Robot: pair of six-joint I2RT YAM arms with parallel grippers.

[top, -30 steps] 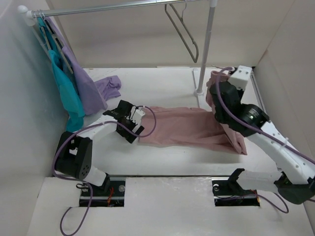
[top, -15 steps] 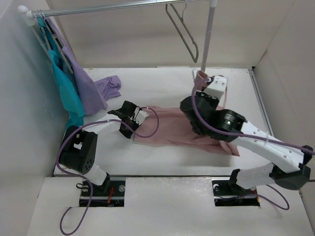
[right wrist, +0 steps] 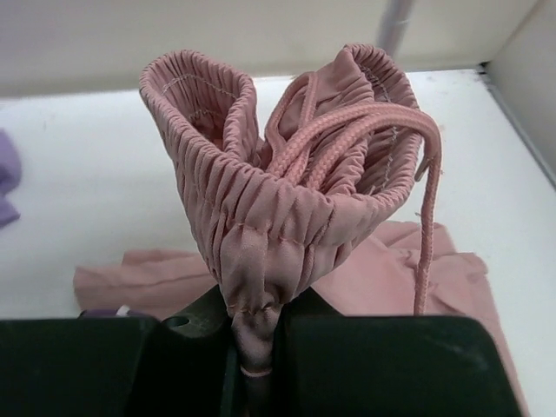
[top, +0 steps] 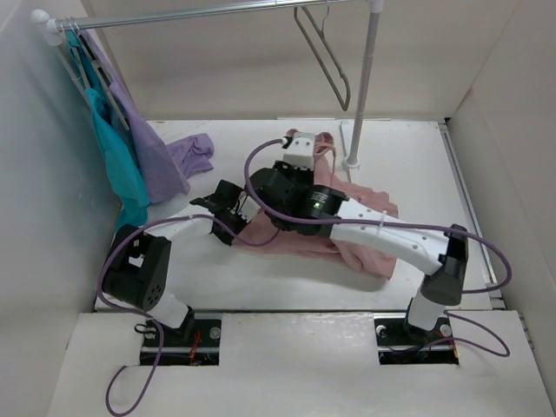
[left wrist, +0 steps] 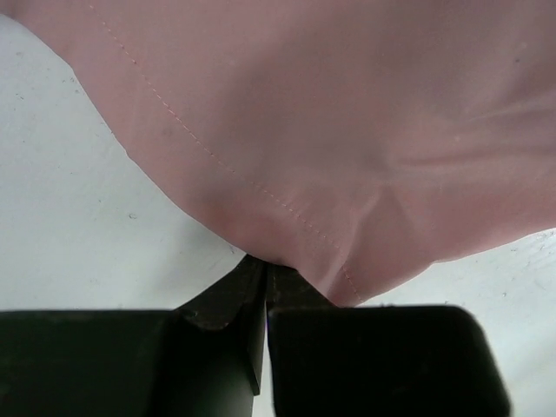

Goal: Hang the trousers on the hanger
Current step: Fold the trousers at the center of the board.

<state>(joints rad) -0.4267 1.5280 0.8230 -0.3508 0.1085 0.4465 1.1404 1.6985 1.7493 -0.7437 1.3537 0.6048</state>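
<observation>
Trousers [top: 369,228] lie across the desk [top: 261,280], hem [left wrist: 287,204] pinched by the left claw [left wrist: 263,274] as an anchor. The right claw [right wrist: 254,334] clenches the bunched waistband [right wrist: 261,200] aloft, probably to fold the trousers over toward the left claw.

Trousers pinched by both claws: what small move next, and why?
Probably carry the right claw over to the left claw, doubling the trousers. The right claw holds the bunched waistband raised; the left grips a hem edge at the table; the hanger hangs bare on the rail.
</observation>
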